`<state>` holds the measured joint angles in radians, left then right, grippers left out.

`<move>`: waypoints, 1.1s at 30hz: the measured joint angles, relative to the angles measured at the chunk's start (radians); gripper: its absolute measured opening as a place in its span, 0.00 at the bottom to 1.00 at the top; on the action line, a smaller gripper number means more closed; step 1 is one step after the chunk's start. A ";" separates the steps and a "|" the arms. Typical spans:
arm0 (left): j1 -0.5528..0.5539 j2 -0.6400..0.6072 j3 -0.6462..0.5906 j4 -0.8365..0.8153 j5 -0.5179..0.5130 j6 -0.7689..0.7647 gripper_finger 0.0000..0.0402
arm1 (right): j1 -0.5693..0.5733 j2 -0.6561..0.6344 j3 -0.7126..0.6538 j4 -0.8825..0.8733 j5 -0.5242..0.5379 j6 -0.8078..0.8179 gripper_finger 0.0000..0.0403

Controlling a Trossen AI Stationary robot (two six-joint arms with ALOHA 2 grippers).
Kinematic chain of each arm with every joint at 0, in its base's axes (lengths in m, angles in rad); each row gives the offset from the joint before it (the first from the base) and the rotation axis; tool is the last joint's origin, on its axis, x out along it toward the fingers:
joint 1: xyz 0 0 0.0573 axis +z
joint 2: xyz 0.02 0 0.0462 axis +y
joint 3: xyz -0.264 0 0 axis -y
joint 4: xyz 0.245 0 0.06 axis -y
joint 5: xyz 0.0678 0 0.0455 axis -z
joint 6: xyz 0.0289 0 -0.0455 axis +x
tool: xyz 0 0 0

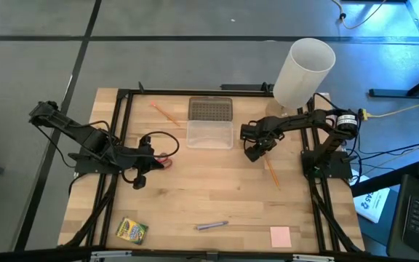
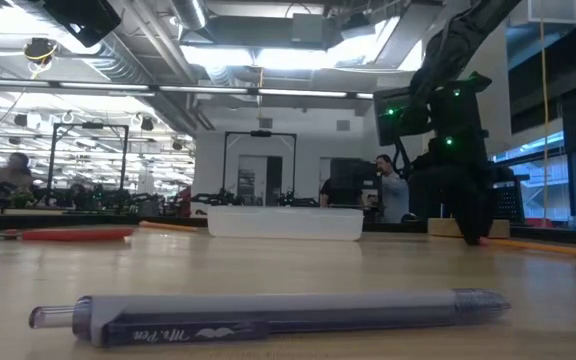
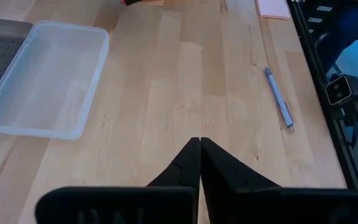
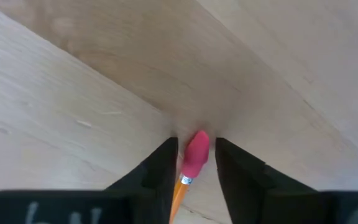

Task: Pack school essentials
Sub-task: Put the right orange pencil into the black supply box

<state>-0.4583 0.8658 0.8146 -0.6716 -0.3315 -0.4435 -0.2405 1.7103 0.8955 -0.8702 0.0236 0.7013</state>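
While an orange pencil point(image 4: 190, 167) lies on the wooden table point(image 1: 217, 189), its pink eraser end sits between the narrowly parted fingers of the right gripper point(image 4: 194, 155), which straddle it without visibly clamping. A second pencil point(image 1: 164, 113) rests beside the grey dotted lid point(image 1: 210, 109) and clear case point(image 1: 209, 135). Nearer the front edge lie the crayon box point(image 1: 131, 231), blue pen point(image 1: 211, 225) and pink pad point(image 1: 280, 236). At the table's left, the left gripper point(image 3: 200, 160) is pressed closed, holding nothing, beside the red-handled scissors point(image 1: 164, 159).
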 joint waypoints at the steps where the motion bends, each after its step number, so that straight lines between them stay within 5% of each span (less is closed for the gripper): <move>1: 0.000 0.000 0.000 0.000 0.000 0.000 0.01 | 0.000 0.000 0.000 0.001 -0.001 0.000 0.24; 10: 0.000 0.000 0.000 0.000 0.000 0.000 0.00 | 0.001 0.001 -0.002 0.020 -0.001 -0.026 0.08; 33: 0.000 0.000 0.000 0.000 0.000 0.000 0.01 | 0.052 0.006 0.100 -0.006 0.030 -0.079 0.09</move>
<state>-0.4583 0.8658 0.8146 -0.6716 -0.3317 -0.4431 -0.1887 1.7168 0.9959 -0.8762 0.0532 0.6220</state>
